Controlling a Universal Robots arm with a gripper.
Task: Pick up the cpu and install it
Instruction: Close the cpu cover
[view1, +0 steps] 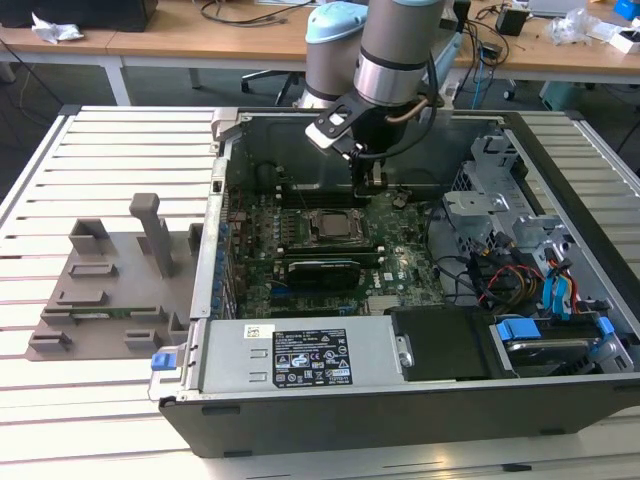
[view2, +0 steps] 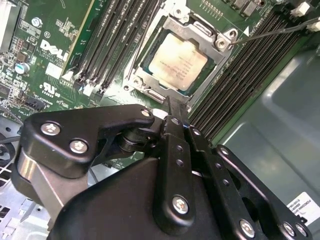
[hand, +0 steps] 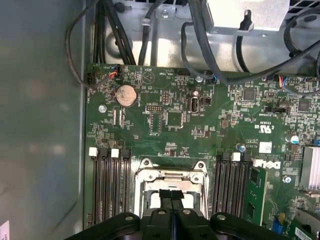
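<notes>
The cpu (view2: 177, 62), a pale silver square with a thin rim, lies flat in the socket frame (view2: 150, 92) on the green motherboard (view2: 45, 75). From the exterior view the cpu (view1: 328, 224) sits mid-board inside the open computer case (view1: 215, 250). My gripper (view2: 172, 104) hangs just above the socket's edge with its two black fingers pressed together and nothing between them. In the first wrist view the gripper (hand: 171, 194) covers the middle of the socket frame (hand: 145, 176). The gripper (view1: 370, 183) is a little behind and to the exterior view's right of the cpu.
A thin metal latch lever (view2: 270, 32) runs out from the socket corner. Memory slots (hand: 107, 185) flank the socket. A long black card (view1: 320, 268), a power supply (view1: 300, 360), and drive cages with cables (view1: 520, 250) crowd the case. A grey fixture (view1: 110, 270) stands outside it.
</notes>
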